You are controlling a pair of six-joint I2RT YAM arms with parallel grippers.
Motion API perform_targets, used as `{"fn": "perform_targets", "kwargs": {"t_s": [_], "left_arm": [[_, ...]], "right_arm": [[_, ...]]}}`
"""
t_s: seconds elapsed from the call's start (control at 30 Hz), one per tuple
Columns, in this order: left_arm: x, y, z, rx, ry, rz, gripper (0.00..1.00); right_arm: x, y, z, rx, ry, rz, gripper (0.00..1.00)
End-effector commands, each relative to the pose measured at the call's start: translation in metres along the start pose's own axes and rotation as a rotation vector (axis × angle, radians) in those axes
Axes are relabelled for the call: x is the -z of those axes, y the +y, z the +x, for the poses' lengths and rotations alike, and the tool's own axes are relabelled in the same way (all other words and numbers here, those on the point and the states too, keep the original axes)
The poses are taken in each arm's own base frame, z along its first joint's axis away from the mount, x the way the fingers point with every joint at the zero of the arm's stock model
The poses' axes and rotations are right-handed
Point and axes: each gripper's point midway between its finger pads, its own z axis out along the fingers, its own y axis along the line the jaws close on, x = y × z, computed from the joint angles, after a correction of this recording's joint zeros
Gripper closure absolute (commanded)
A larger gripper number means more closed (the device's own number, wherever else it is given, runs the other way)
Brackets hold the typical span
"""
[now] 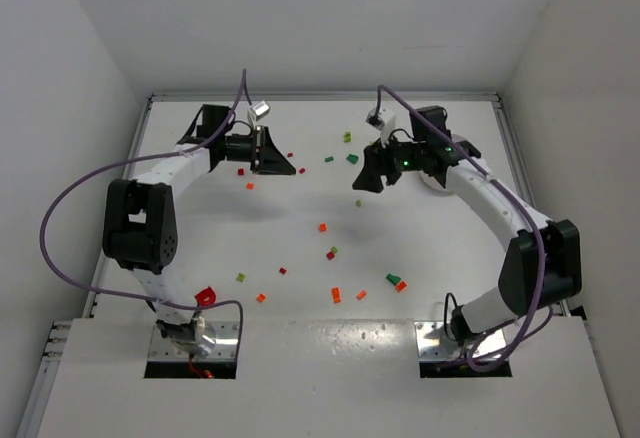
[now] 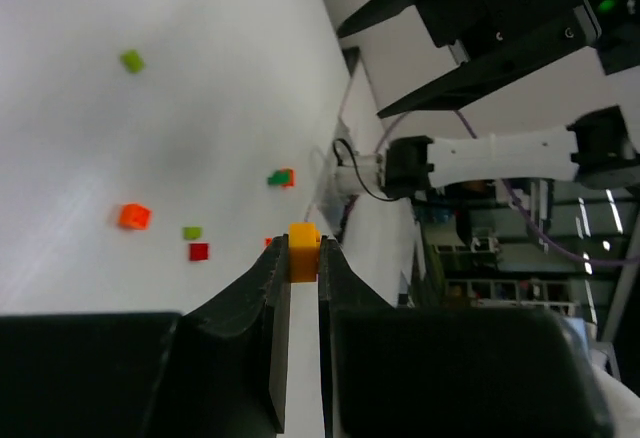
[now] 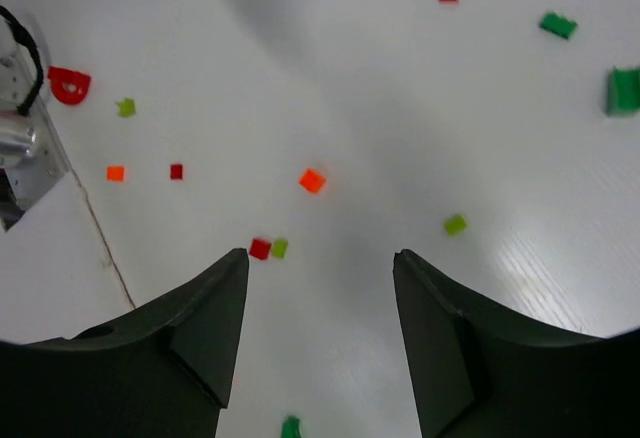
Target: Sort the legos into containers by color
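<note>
My left gripper [image 2: 304, 258] is shut on a small yellow-orange brick [image 2: 304, 248], pinched at the fingertips above the table; in the top view it is at the back left [image 1: 285, 161]. My right gripper [image 3: 320, 258] is open and empty above the table, at the back centre-right in the top view [image 1: 362, 180]. A red brick [image 3: 260, 249] and a light green brick [image 3: 279, 247] lie together by its left fingertip. An orange brick [image 3: 312, 180] lies beyond them, and a green one [image 3: 455, 224] to the right. Several more bricks are scattered mid-table [image 1: 336, 295]. I can make out the white dish at the back right in the top view, partly hidden by the right arm.
A red clip-like piece [image 1: 205, 296] lies near the left arm's base. Dark green bricks [image 1: 352, 158] lie at the back between the grippers. A green and orange pair [image 1: 397, 282] lies at the front right. White walls close in the table at left, back and right.
</note>
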Motion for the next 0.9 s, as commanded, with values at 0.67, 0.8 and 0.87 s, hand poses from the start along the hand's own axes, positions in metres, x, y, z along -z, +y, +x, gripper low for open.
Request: {"fn": "perform_targets", "kwargs": {"t_s": [0.67, 0.8, 0.87], "left_arm": [[-0.005, -0.048, 0.014, 0.084, 0.032, 0.144, 1.0], [-0.006, -0.047, 0.013, 0.103, 0.025, 0.138, 1.0], [-0.006, -0.047, 0.013, 0.103, 0.025, 0.138, 1.0]], "right_arm": [[-0.09, 0.092, -0.093, 0.274, -0.251, -0.155, 0.39], [-0.096, 0.098, -0.097, 0.292, -0.251, -0.16, 0.42], [-0.1, 0.101, -0.097, 0.307, -0.25, -0.167, 0.42]]}}
